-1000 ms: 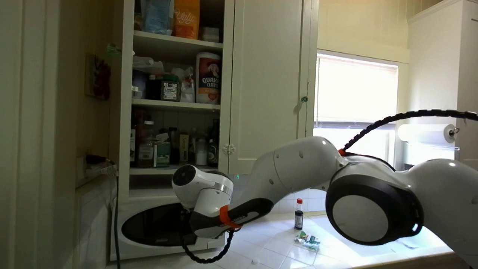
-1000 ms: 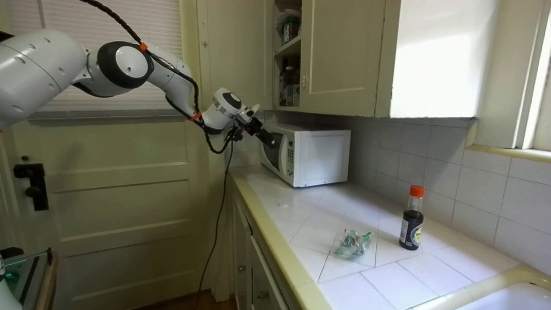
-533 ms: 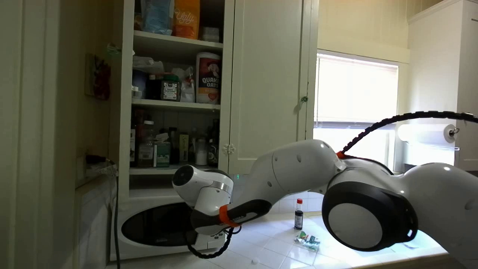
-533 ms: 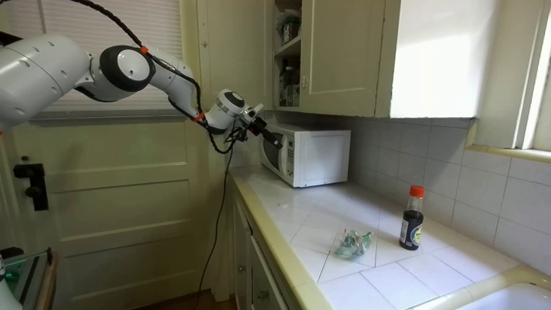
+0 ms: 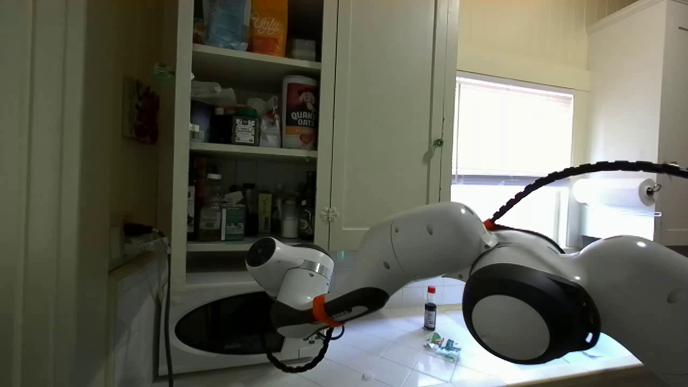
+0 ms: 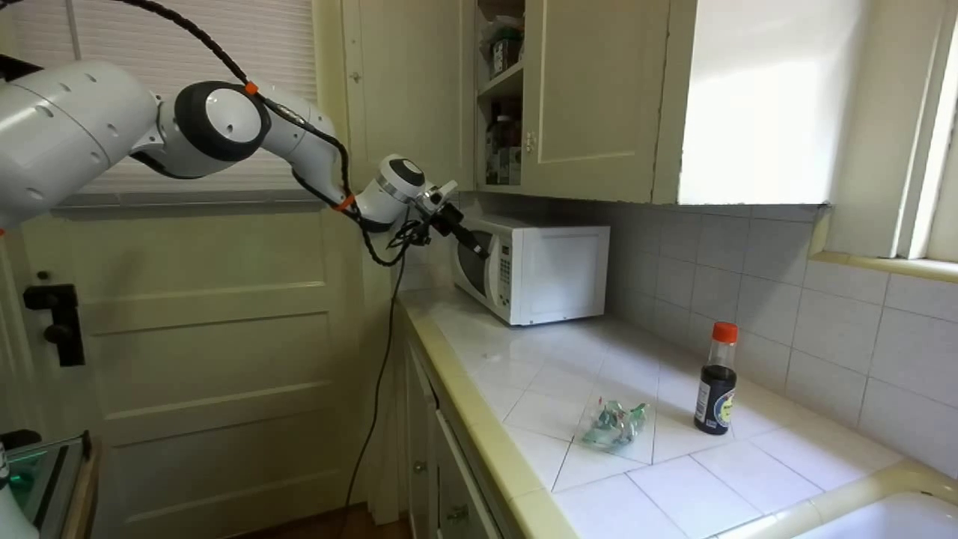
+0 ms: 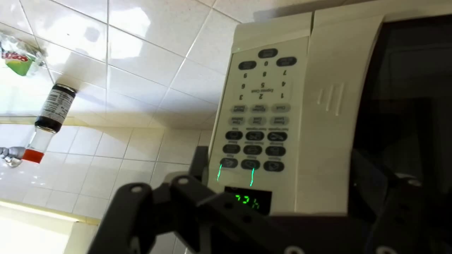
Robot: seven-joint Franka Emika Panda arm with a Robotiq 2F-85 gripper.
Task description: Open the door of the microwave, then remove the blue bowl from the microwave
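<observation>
The white microwave (image 6: pixel 563 275) stands on the counter against the wall. Its door (image 5: pixel 223 325) with the dark window is shut; a narrow seam divides its frame (image 7: pixel 326 130) from the control panel (image 7: pixel 261 116) in the wrist view. My gripper (image 6: pixel 481 253) is in front of the microwave's front, near the door's edge and the panel. In the wrist view my gripper (image 7: pixel 282 167) is wide open and empty, one finger (image 7: pixel 199 162) left of the panel and the other over the dark window side. I cannot tell whether it touches. The blue bowl is out of view.
A dark sauce bottle (image 6: pixel 716 382) with a red cap and a crinkled plastic packet (image 6: pixel 615 425) lie along the counter. An upper cupboard (image 6: pixel 595 97) hangs above the microwave, with an open shelf section (image 5: pixel 252 148). A tiled wall (image 6: pixel 756 284) runs behind.
My gripper has moved toward the control-panel side of the microwave's front, then shifted very slightly back. The upper arm has dropped a little. The microwave door stays shut.
</observation>
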